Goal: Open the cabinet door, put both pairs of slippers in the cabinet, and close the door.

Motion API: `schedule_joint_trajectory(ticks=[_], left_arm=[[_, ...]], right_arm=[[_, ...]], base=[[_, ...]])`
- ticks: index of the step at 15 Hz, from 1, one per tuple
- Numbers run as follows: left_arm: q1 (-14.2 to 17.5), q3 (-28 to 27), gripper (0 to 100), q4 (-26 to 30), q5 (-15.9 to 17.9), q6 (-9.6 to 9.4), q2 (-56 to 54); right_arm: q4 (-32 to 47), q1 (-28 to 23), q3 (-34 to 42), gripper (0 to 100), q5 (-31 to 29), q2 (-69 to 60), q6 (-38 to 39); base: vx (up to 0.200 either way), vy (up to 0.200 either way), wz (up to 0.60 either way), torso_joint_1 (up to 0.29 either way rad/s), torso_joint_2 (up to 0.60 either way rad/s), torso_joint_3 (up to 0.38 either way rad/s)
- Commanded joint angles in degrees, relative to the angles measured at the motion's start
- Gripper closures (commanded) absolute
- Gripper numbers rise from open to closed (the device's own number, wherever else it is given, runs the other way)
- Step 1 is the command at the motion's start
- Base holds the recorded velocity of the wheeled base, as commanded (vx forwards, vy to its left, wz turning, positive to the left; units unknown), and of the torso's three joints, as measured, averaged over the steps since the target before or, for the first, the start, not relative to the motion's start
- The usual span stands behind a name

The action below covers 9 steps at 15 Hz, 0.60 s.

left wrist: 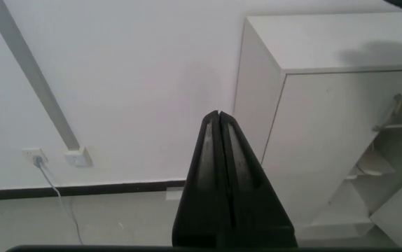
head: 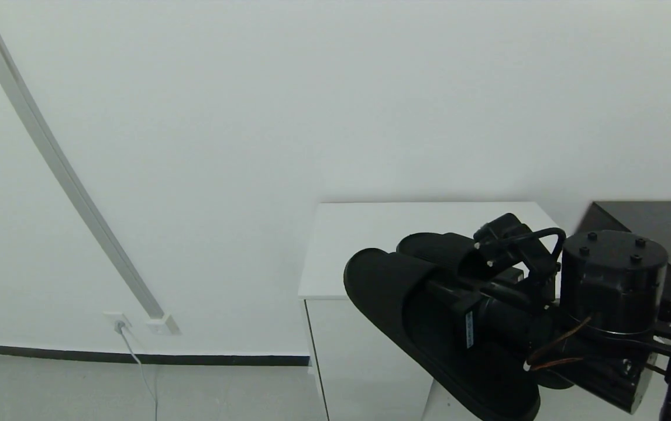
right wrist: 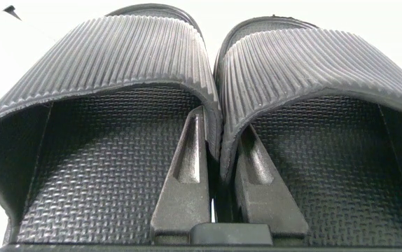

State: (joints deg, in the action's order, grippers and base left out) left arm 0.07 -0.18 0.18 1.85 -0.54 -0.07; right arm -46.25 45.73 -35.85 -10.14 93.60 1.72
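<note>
Black slippers (right wrist: 117,70) (seemingly by adjoining straps (right wrist: 211,91)) clamped in right tool (right wrist: 220,124); left tool (left wrist: 219,116) together.

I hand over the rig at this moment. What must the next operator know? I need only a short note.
Left gripper: shut, holding nothing, pointed toward the white cabinet.
Right gripper: shut on the pair of black slippers, one finger inside each slipper, held up in front of the cabinet.
Done: the cabinet is open, its shelves are in sight, and one pair is picked up.
Left: set this pair on a shelf, see to the other pair (I cannot tell if it is already inside), then close the cabinet.
</note>
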Motion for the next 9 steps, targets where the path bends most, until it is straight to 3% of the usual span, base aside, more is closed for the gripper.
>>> schedule_joint_trajectory(ticks=[1,9], left_arm=[[0.0,0.0,100,0.0,0.0,0.01,0.1],[0.0,0.1,100,0.0,0.0,0.01,0.1]], right_arm=[[0.1,0.0,0.3,100,-0.1,-0.1,0.0],[-0.2,-0.1,0.8,100,0.0,-0.1,0.0]], base=[[0.000,0.000,0.00,0.000,0.00,0.000],[0.000,0.000,0.00,0.000,0.00,0.000]])
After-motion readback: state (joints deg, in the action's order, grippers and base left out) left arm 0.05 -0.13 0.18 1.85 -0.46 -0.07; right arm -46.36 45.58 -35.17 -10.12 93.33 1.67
